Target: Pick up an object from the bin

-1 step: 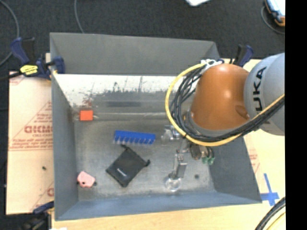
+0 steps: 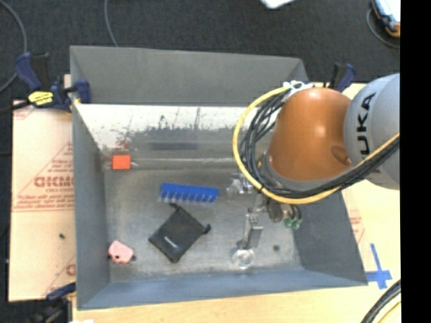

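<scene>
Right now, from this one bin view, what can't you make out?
1. The gripper: camera view, the orange wrist cover hides its top; open or shut, holding something or not, cannot be told.
2. Right side of the bin: camera view, floor hidden under that cover and its cables.
3. The small green thing beside the gripper: partly under the cover, too small to identify.
4. The black flat thing mid-floor: kind unclear.
</scene>
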`<action>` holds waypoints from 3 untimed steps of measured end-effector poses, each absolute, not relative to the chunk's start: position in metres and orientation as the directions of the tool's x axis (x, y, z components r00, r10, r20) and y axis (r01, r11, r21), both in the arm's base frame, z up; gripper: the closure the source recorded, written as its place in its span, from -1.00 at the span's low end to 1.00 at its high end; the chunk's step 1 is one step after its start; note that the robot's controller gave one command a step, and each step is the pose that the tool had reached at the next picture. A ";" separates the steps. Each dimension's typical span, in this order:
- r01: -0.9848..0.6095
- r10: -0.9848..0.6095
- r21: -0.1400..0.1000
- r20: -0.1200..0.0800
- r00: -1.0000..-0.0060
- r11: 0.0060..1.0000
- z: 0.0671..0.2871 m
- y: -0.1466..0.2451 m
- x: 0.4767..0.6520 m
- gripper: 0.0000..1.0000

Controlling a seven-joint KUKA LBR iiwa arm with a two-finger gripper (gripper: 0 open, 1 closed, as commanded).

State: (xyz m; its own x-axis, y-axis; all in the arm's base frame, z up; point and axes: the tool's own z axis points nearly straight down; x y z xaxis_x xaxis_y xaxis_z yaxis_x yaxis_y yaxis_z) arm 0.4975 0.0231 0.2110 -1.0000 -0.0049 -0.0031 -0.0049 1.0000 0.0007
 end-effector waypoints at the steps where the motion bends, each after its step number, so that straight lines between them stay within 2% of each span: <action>1: -0.065 -0.065 0.000 -0.005 -0.998 0.998 0.069 0.060 0.602 -1.00; 2: -0.084 -0.084 0.000 -0.008 -0.996 0.996 0.161 0.070 0.602 -1.00; 3: -0.063 -0.063 0.001 -0.009 -0.998 0.998 0.070 0.059 0.603 -1.00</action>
State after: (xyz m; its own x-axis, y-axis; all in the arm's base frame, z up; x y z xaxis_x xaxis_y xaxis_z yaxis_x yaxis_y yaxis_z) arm 0.6032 0.0592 0.0696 -0.9980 -0.0629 -0.0089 -0.0629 0.9980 0.0009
